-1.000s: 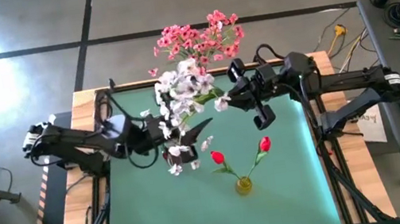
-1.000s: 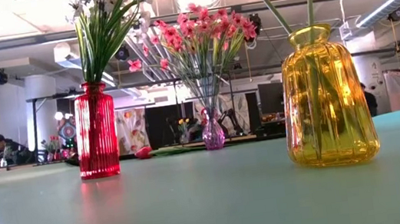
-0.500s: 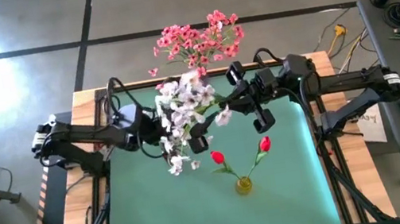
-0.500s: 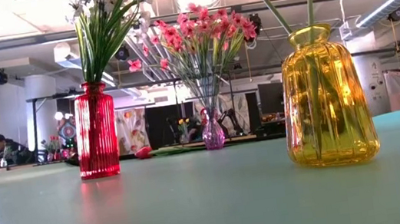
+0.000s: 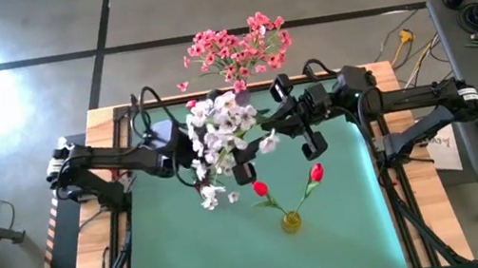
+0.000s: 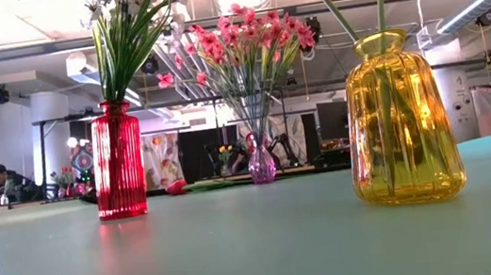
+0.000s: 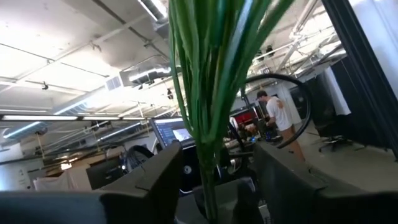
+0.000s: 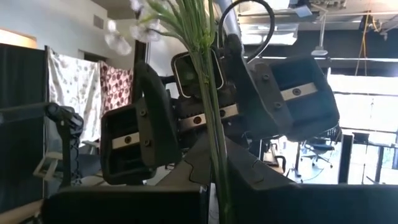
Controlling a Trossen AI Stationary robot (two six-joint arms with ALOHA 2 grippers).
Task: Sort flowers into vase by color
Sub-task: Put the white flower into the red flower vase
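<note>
The yellow vase (image 6: 401,119) is standing nearest, right of the middle of the green table (image 5: 349,222). It is holding two red buds (image 5: 259,188). It is sitting just where it was a second ago.

A bit farther back, the left gripper (image 5: 242,166) is reaching in from the left. A second ago its arm was lower and more to the left. Now it is stretching farther to the right, and its fingers are coming a little closer together. They are still spread apart.

The right gripper (image 5: 270,132) is coming in from the right and is in the same place as before. Its fingers are pressed together, pinching the thin green stem of a white spray (image 8: 208,93). The two grippers are facing each other, very near.

The right wrist view is showing what the high view is not: the left gripper's fingers (image 8: 134,143) are standing on both sides of that stem, not touching it.

Only the low view is showing the red vase (image 6: 117,160) on the left, full of white flowers (image 6: 128,1). A red bud (image 6: 176,187) is lying on the table behind it.

Farthest back, the purple vase (image 6: 261,165) is holding the pink flowers (image 5: 237,46).
</note>
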